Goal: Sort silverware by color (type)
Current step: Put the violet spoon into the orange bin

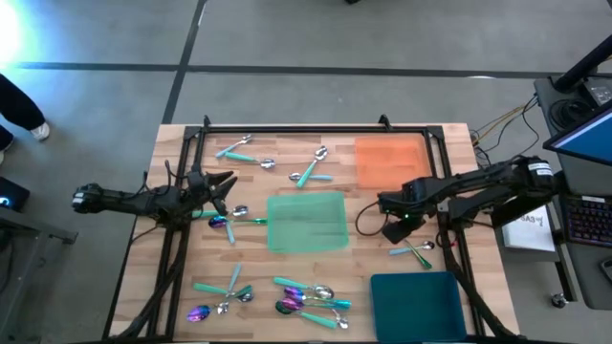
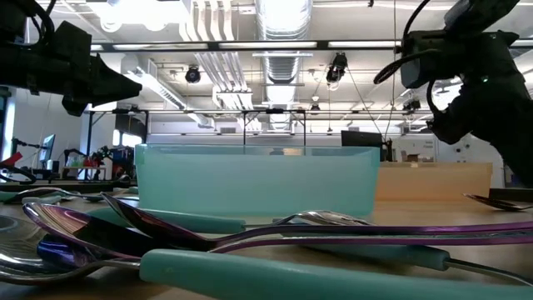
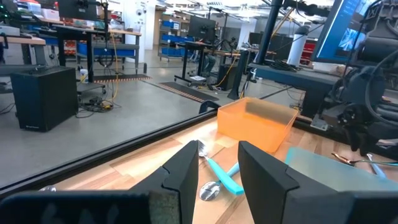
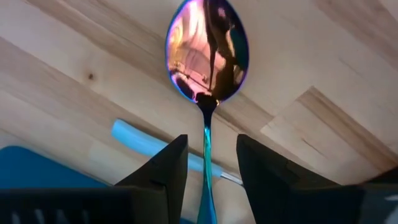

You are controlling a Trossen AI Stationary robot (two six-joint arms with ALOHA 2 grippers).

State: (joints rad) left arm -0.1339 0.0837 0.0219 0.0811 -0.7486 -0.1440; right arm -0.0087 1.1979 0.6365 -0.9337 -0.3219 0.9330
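The right claw (image 4: 208,168) is closing above a purple spoon (image 4: 207,50) with a thin handle, lying on the wood. The left claw (image 3: 217,168) is waiting unclenched, holding nothing. More spoons (image 1: 306,298) are lying about.

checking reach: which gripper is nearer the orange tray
Right. The right gripper hangs just below the orange tray in the high view; the left gripper waits across the table.

Silverware (image 1: 308,296) scattered flat on tabletop: biggest pile lower centre, teal handles w/ silver or purple-pink heads; pairs upper left, upper centre, mid left, lower right. Iridescent spoon (image 4: 208,53) fills right wrist view's upper centre.
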